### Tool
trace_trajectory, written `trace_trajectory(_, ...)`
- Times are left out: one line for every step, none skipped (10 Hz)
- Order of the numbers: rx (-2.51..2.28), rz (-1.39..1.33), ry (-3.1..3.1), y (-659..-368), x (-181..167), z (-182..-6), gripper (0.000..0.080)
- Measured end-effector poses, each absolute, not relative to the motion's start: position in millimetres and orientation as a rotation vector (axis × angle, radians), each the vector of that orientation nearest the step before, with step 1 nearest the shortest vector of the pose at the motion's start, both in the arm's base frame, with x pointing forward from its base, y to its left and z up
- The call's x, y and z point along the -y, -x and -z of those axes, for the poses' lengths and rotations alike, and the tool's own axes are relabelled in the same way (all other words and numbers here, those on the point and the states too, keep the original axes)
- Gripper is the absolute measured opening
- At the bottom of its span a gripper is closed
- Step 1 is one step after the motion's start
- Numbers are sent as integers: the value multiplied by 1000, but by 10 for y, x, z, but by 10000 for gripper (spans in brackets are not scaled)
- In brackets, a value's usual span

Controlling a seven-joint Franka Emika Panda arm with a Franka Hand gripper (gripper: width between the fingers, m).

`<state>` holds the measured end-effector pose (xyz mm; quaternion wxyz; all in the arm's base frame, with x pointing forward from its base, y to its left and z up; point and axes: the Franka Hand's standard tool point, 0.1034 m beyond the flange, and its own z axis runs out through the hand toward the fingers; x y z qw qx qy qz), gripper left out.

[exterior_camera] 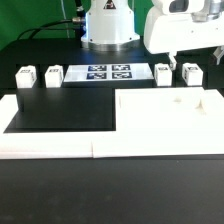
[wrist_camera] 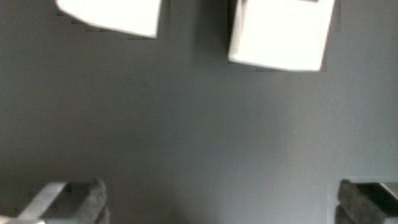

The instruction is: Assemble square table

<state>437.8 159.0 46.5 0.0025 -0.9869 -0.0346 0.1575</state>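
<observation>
The gripper (wrist_camera: 217,205) hangs released, jaws wide and empty, near a leg (exterior_camera: 163,72) at the exterior view's right. The tabletop (exterior_camera: 170,115) lies flat, nearer.

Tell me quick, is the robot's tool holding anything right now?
The tool: open wide, holding nothing.
</observation>
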Motion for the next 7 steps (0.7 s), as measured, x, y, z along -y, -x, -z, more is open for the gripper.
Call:
trace_trajectory(114, -627, 3076, -4313, -1662, -402, 649)
trace_trajectory(95, -753, 3050, -4221, -1677, -312, 649)
trace_trajectory(109, -817, 3040, -4201, -1714, -289, 649)
trace_trajectory(135, -897, 3020, -4174, -1722, -302, 649)
trace_trajectory(133, -1011, 2993, -4149, -1704, -298, 649)
trace_trajectory(132, -1066, 2977, -4162, -1706, -278, 649)
trace_trajectory(136, -1184, 2944, -4108, -1687, -288, 649)
